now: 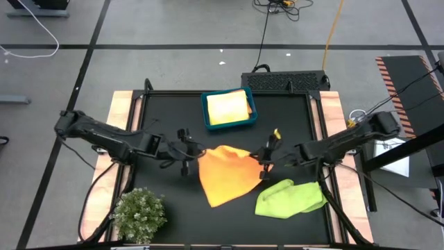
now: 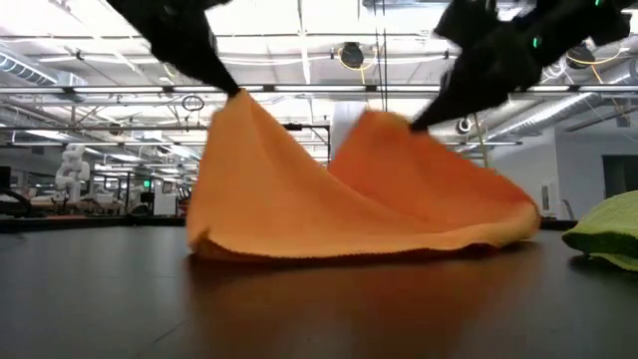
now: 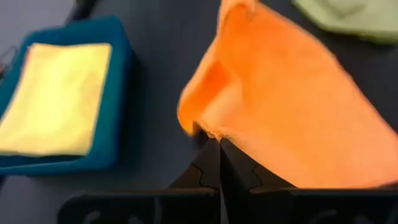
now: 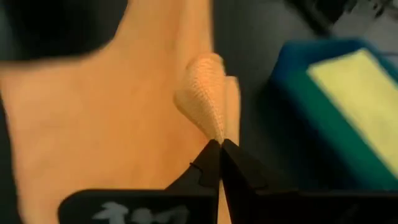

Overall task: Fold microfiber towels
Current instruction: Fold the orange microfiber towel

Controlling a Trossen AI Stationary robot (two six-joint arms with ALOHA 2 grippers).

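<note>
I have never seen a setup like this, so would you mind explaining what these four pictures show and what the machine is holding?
It is a robot with two dark arms at a black table, each ending in a two-finger pincer. One picture looks straight down, one looks level across the table, and two come from cameras on the wrists. The left pincer and the right pincer are each shut on a corner of the orange towel, lifting both corners while the rest lies on the table. Nearby lie a lime green towel, a blue bin holding a yellow towel, and a small plant.
</note>
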